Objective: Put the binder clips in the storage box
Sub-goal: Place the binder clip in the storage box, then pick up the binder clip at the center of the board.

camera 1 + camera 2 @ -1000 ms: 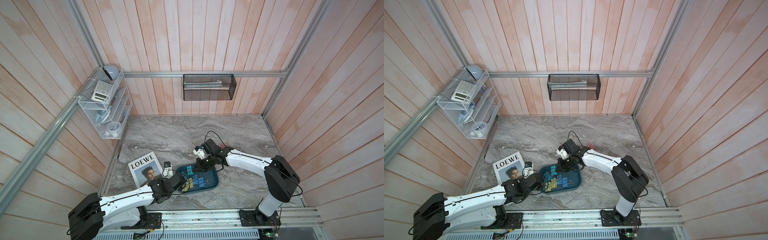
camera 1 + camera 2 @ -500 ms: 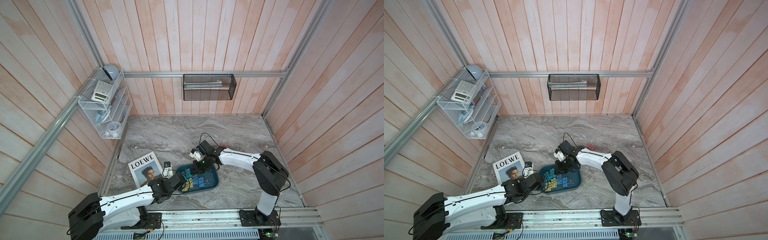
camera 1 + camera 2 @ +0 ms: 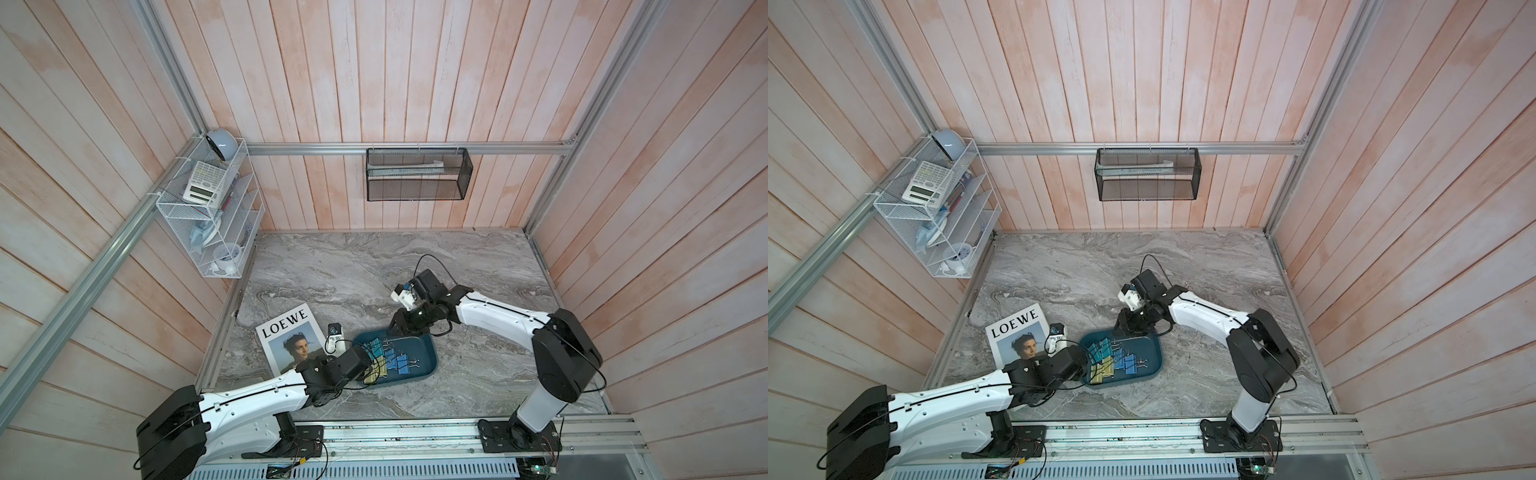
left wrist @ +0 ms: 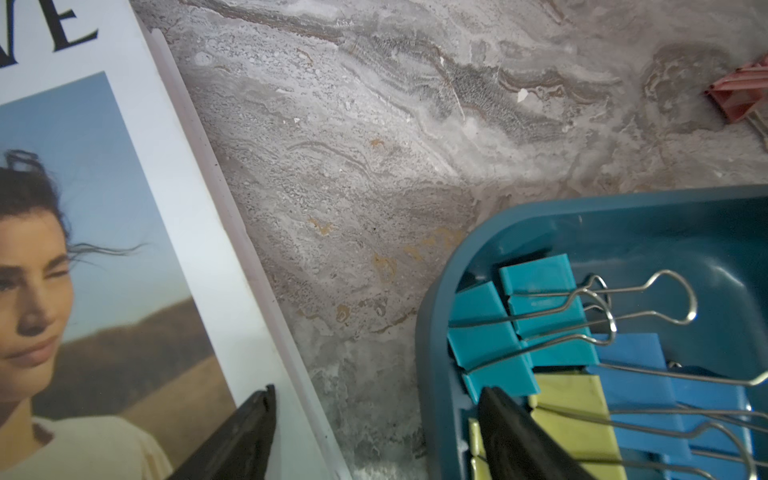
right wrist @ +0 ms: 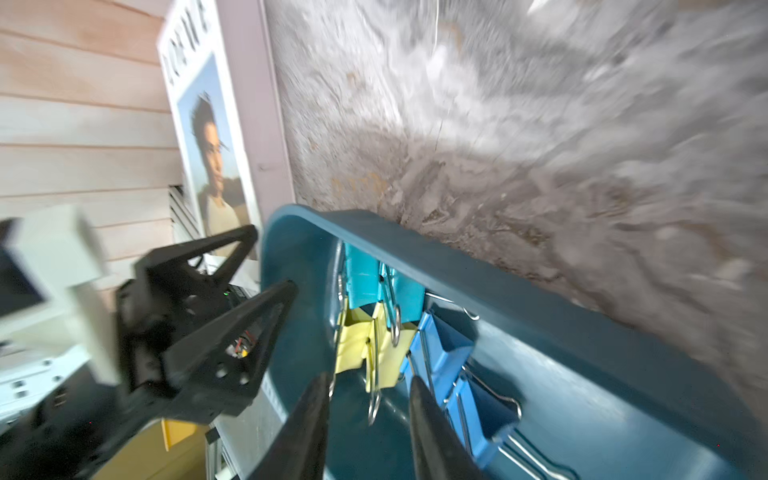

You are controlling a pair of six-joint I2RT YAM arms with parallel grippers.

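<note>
**Right claw stays at the box and begins to part**

Over the last second the right arm (image 3: 490,311) has stayed by the far edge of the storage box (image 3: 419,347). The right claw (image 5: 369,380), clamped shut until now, stands with a narrow gap between its jaws. Nothing shows in that gap (the right wrist view is smeared, so a small clip just let go could escape notice).

The left claw (image 4: 376,432) has not shifted. It is spread wide and empty, straddling the box's near left corner with one finger over the magazine (image 3: 291,345).

Six binder clips (image 3: 1119,360), teal, yellow and blue, lie bunched toward the left of the box. One pink clip (image 4: 739,93) lies on bare worktop beyond the far side, and I cannot find the second. A drop looks under way or just done, with at least one clip left to fetch.
</note>
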